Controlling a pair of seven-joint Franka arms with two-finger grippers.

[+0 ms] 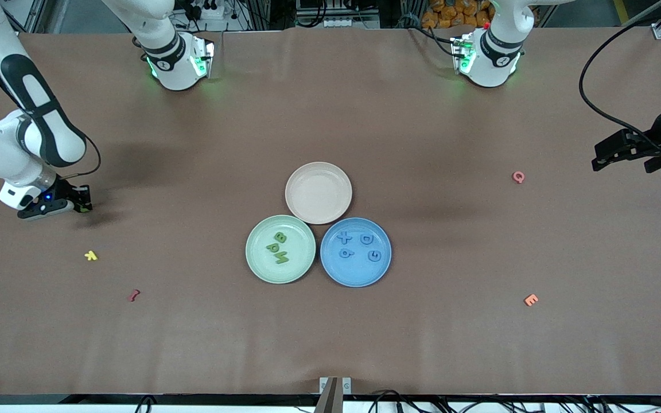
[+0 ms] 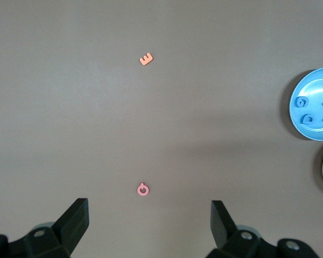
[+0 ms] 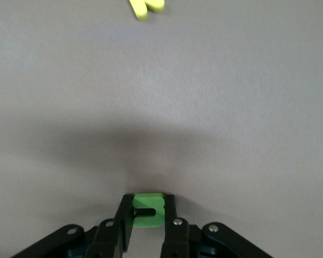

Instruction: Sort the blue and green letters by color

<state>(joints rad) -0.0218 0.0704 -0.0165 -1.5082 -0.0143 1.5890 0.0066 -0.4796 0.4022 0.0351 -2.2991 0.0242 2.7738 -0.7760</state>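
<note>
**At tabletop's right-arm edge: last green letter pinched**

Near tabletop centre, blue plate [image 1: 356, 252] holds four blue letters [image 1: 359, 246]; that colour looks done. Green plate [image 1: 280, 249], touching it, shows approx three green letters [image 1: 278, 248]. One green letter [image 3: 148, 209] left, clamped btwn fingers of right gripper [image 1: 82, 204], low by the tabletop's right-arm edge, well apart from green plate. Left gripper [image 2: 151, 223] waits, jaws wide apart, nothing btwn them, over the left-arm edge near pink letter [image 2: 143, 189].

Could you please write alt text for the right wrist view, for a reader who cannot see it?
The right gripper is shut on a small green letter, low over the brown table. A yellow letter lies on the table at the picture's edge.
</note>
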